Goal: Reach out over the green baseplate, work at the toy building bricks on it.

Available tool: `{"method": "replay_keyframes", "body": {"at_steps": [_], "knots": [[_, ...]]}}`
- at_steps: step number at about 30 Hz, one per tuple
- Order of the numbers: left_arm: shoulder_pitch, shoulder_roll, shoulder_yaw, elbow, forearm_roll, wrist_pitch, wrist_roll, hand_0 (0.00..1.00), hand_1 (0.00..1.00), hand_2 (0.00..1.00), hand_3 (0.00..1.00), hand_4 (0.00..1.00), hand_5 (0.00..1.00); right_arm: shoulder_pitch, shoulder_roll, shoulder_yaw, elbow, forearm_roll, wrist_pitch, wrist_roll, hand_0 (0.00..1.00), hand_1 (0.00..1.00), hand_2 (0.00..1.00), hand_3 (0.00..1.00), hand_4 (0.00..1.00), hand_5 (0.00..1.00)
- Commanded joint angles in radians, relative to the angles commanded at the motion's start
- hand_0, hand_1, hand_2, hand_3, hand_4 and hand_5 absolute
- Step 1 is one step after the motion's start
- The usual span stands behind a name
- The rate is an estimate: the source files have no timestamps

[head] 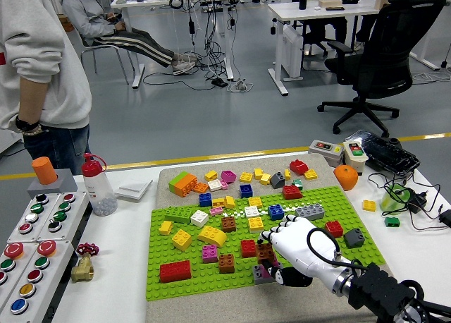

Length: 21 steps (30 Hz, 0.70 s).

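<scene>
White table (pixel 120 266) bears green baseplate (pixel 176 288); office behind

The right hand (pixel 296 242) covers part of the baseplate (pixel 211 281) and the bricks beneath it; whether its fingers grip any is unclear. The person (pixel 39 69) is cut off by the left and top edges.

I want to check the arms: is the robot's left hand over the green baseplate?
No. Only the right hand reaches over the green baseplate; no left arm shows in the head view.
</scene>
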Motion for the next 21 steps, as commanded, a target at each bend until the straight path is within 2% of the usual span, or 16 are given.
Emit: {"method": "replay_keyframes", "body": {"at_steps": [21], "knots": [[-0.007, 0.001, 0.002, 0.001, -0.002, -0.002, -0.001, 0.657, 0.621, 0.623, 0.429, 0.355, 0.998, 0.007, 0.006, 0.0, -0.037, 0.002, 0.026, -0.011, 0.754, 0.636, 0.638, 0.561, 0.377, 0.31]]}}
